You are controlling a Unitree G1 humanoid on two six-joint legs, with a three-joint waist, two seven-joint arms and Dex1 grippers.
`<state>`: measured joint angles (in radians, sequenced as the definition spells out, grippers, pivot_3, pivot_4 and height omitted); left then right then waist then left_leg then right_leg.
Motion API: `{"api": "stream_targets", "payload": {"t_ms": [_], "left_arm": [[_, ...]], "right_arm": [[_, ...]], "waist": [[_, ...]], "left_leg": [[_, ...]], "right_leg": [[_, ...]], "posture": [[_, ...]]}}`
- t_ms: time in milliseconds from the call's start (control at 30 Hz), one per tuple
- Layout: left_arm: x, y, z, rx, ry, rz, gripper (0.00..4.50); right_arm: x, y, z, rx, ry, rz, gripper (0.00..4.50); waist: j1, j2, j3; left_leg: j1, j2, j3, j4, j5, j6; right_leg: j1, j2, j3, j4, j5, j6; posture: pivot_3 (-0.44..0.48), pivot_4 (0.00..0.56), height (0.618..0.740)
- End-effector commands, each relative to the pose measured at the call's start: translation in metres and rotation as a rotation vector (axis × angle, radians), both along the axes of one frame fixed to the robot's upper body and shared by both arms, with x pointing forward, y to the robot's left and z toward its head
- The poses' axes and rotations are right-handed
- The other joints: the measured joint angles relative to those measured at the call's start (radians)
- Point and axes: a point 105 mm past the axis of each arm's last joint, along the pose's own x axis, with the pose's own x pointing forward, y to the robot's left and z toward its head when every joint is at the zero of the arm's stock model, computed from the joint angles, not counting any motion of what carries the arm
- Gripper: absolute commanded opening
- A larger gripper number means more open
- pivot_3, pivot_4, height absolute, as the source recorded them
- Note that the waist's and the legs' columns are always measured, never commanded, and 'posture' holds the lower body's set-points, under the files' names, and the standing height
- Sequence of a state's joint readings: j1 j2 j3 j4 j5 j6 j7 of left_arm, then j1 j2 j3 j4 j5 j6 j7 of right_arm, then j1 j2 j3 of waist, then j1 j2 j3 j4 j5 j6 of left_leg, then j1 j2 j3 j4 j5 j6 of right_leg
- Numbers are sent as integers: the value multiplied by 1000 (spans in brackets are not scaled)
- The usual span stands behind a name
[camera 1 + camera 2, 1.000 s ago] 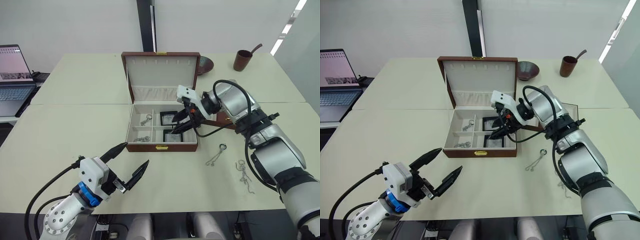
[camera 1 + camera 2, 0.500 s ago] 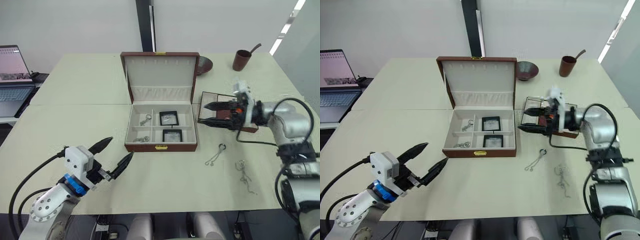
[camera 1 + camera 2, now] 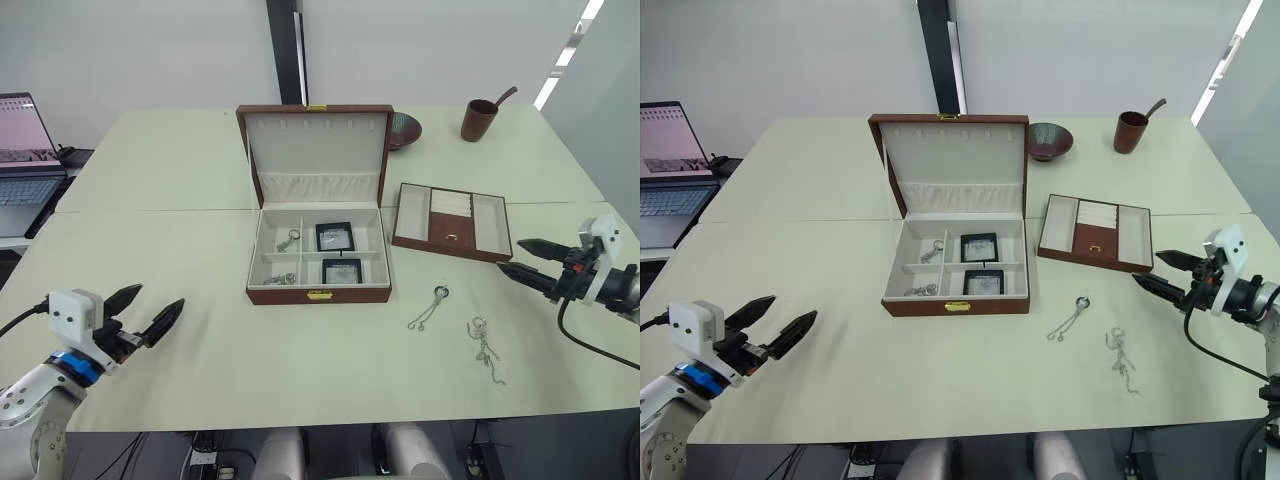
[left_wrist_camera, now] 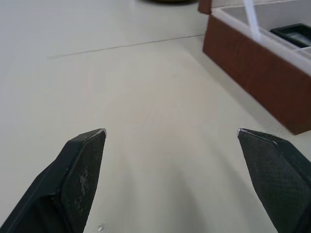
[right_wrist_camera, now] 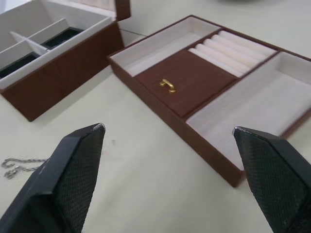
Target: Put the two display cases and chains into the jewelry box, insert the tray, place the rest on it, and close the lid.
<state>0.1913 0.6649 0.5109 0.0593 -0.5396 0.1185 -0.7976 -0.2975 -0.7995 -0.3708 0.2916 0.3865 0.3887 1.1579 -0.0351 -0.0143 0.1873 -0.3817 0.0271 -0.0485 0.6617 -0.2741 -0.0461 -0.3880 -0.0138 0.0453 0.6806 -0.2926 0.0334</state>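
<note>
Brown tray (image 3: 1096,233) lies just fwd-left of right gripper (image 3: 1160,274), long axis across table; jaws wide, empty. Left gripper (image 3: 772,325) far off, also wide.

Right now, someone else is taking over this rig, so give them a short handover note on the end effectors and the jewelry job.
Left end effector: open, empty, low over the table's near left.
Right end effector: open, empty, just right of the tray.
Jewelry box: lid up. Two display cases sit in its right compartments, two chains in its left ones. That step looks done.
The tray lies on the table right of the box, not yet inserted.
Two loose jewelry pieces lie on the table in front of the tray.
Left: insert the tray, put the loose pieces on it, close the lid.
</note>
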Motion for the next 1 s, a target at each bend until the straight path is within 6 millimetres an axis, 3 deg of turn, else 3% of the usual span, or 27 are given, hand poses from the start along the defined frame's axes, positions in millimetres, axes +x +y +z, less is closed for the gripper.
{"api": "stream_targets", "payload": {"t_ms": [33,333,1000], "left_arm": [[0,20,18,56,-64,43,4500],[3,36,21,65,-80,114,4500],[9,16,30,47,-108,114,4500]], "right_arm": [[-3,-20,4,-18,-65,-89,4470],[-2,-48,-12,-4,-94,-247,4470],[-4,-48,-17,-7,-82,-245,4470]], "waist": [[2,0,0],[2,0,0],[2,0,0]], "left_leg": [[0,0,0,0,0,0],[0,0,1,0,0,0],[0,0,0,0,0,0]], "right_leg": [[0,0,0,0,0,0],[0,-1,0,0,0,0],[1,-2,1,0,0,0]], "posture": [[0,150,740],[0,150,740],[0,150,740]]}}
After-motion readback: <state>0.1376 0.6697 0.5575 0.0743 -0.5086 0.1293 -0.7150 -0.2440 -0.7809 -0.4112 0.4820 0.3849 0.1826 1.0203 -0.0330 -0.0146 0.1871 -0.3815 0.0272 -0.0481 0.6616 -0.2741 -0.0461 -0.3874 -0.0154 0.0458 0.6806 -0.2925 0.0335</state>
